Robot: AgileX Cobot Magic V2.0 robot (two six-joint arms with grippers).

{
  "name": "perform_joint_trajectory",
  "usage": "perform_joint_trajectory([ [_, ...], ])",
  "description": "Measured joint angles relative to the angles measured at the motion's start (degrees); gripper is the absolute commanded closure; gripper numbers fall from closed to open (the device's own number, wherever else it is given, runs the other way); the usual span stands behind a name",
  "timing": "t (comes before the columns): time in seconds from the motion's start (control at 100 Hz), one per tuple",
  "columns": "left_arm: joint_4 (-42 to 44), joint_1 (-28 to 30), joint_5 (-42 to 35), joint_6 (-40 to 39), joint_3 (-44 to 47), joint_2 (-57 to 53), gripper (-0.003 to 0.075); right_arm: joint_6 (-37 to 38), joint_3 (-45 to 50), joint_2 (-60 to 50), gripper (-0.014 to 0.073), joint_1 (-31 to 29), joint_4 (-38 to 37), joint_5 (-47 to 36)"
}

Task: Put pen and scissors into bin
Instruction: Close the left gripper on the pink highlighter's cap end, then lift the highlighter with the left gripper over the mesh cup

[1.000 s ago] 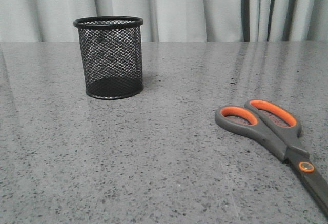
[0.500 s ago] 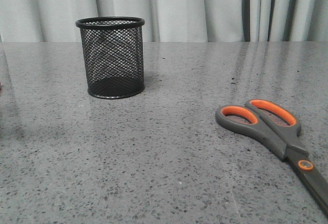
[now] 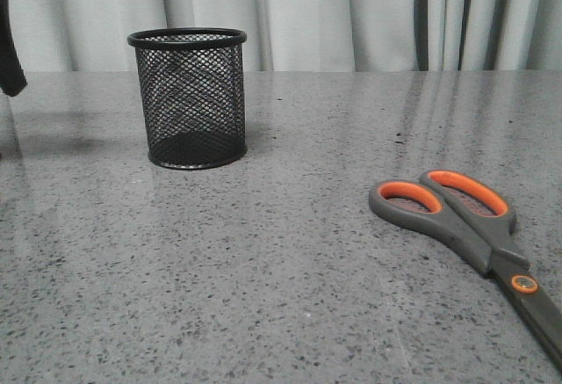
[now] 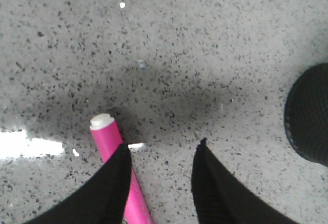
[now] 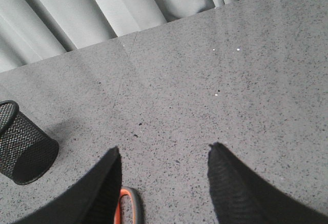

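A: Front view, by size. Table point(image 3: 290, 252): grey speckled stone. Scissors point(image 3: 465, 226): flat at our right, handles toward the bin, blades running off the near edge. Bin point(image 3: 187, 98): upright at far left, nothing visible inside.

B: Left gripper point(image 4: 160, 155): spread over the table. Pen point(image 4: 115, 157): lying flat, against the inner side of one finger and partly under it, not centred in the gap; the bin's base shows just at the frame edge. We judge the pen pick is in hand: shift so the barrel sits mid-gap, then close.

A: Right gripper point(image 5: 164, 155): spread, hanging above the scissors' handle, holding nothing.

B: Markings: we read none on any item.
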Motion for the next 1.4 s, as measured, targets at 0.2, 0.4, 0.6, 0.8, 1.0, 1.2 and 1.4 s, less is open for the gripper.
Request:
perform_joint_trajectory([
  [0.2, 5.54, 0.0, 2.01, -2.72, -0.25, 0.9, 0.0456, 0.0, 0.0, 0.0, 0.0246, 0.0, -0.02, 0.09],
  [0.4, 5.96, 0.0, 2.41, -3.07, 1.26, 0.9, 0.0456, 0.0, 0.0, 0.0, 0.0246, 0.0, -0.02, 0.09],
  [0.6, 5.41, 0.0, 1.09, -3.07, 5.3, 0.9, 0.0456, 0.0, 0.0, 0.0, 0.0246, 0.0, -0.12, 0.09],
  [0.8, 4.01, 0.0, -1.55, -3.09, 7.46, 0.9, 0.0461, 0.0, 0.0, 0.0, 0.0246, 0.0, -0.12, 0.22],
  [1.0, 4.41, -1.49, -3.84, -2.46, 8.58, 0.32, 0.0657, 0.0, 0.0, 0.13, 0.0246, 0.0, -0.12, 0.22],
  [1.2, 0.63, -4.35, -11.59, 1.62, 9.7, -0.98, 0.0739, 0.0, 0.0, 0.37, 0.0246, 0.0, -0.12, 0.63],
  [1.4, -8.85, -8.71, -34.09, 8.81, 10.11, -10.76, 0.0739, 0.0, 0.0, 0.37, 0.0246, 0.0, -0.12, 1.05],
])
